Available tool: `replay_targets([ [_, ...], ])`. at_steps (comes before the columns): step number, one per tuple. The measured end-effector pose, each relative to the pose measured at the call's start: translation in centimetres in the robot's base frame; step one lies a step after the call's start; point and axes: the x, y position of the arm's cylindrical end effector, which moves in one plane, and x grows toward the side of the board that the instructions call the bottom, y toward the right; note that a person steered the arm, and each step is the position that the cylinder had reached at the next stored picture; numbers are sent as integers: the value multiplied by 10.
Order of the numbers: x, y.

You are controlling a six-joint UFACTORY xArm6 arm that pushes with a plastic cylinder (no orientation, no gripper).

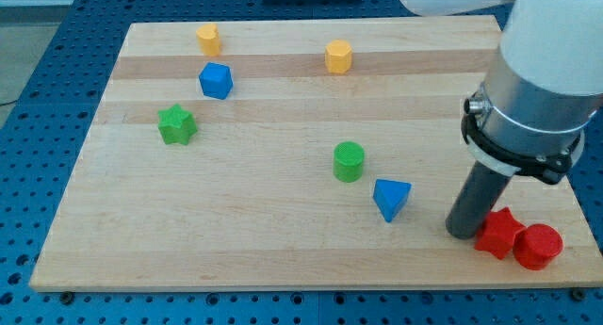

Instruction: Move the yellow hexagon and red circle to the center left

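Eight blocks sit on your wooden board (283,259). Your rod carries no claw; my tip (461,235) stands just left of the red star (497,233), with the red circle (538,246) touching that star's right. From the star, your yellow hexagon (338,56) lies far up-left; a second yellow block (208,39) farther left.

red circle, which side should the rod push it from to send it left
Contact the red circle on its right face, coming in from the view's right edge. My tip now sits on the wrong side, left of the red star, which touches the circle and blocks a straight leftward path.
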Motion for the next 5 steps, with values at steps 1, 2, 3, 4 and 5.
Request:
replay_targets([
  [1,0,0],
  [2,-5,-8],
  [3,-17,-15],
  [4,-18,-15],
  [5,-18,-15],
])
